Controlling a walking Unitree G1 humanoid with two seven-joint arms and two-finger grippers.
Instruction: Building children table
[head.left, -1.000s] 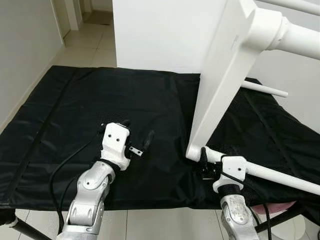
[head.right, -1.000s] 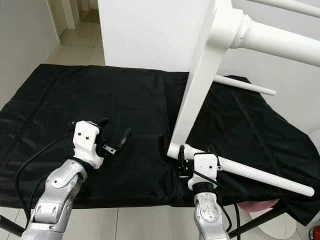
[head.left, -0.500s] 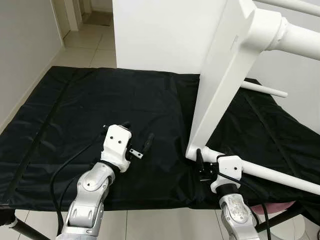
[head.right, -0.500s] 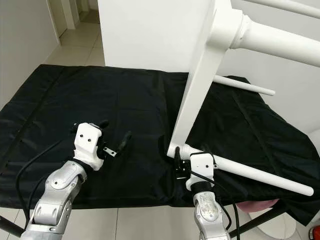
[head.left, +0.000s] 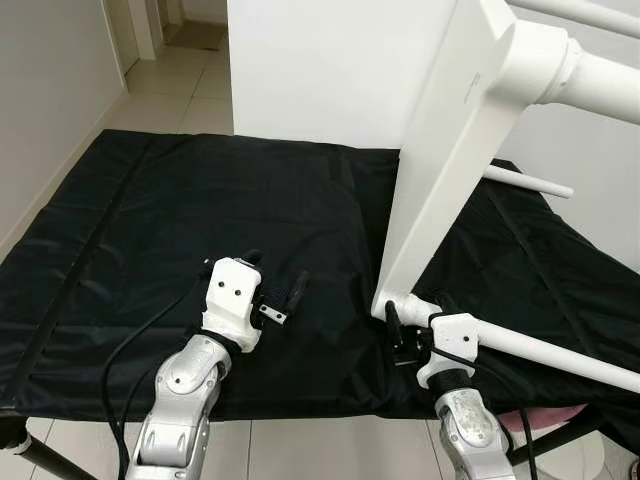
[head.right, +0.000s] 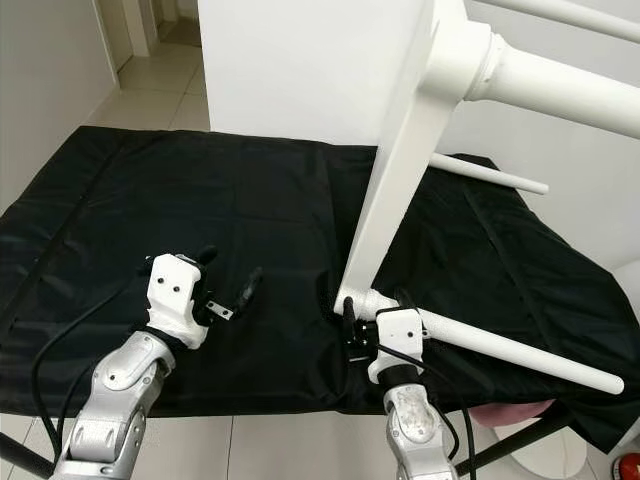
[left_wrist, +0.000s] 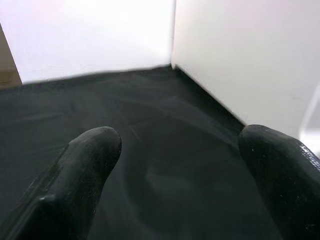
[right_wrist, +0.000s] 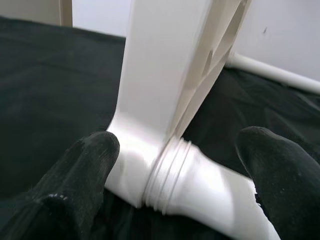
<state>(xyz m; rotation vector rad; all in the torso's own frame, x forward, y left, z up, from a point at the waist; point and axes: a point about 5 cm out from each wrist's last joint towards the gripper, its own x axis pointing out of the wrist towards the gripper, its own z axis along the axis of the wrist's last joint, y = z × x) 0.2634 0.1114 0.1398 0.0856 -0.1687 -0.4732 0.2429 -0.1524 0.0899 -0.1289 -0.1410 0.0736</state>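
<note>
A white children's table top (head.left: 440, 180) stands on its edge on a black cloth (head.left: 180, 200). One white leg (head.left: 540, 350) is joined at its lower corner and lies out to the right. Another leg (head.left: 590, 75) sticks out at the upper corner. My right gripper (head.left: 412, 320) is open at the lower corner. Its fingers (right_wrist: 95, 155) straddle the leg's threaded joint (right_wrist: 165, 175) without touching it. To the left, my left gripper (head.left: 275, 275) hovers open just above the cloth with nothing between its fingers (left_wrist: 90, 155).
Another white leg sticks out to the right from the table top's far lower corner. A white wall panel (head.left: 320, 70) stands at the back, with tiled floor (head.left: 180, 90) to its left. The cloth's front edge runs just under both wrists.
My right gripper has edged left and closer to the leg joint. My left gripper has drifted slightly nearer and lower. The table top has not moved.
</note>
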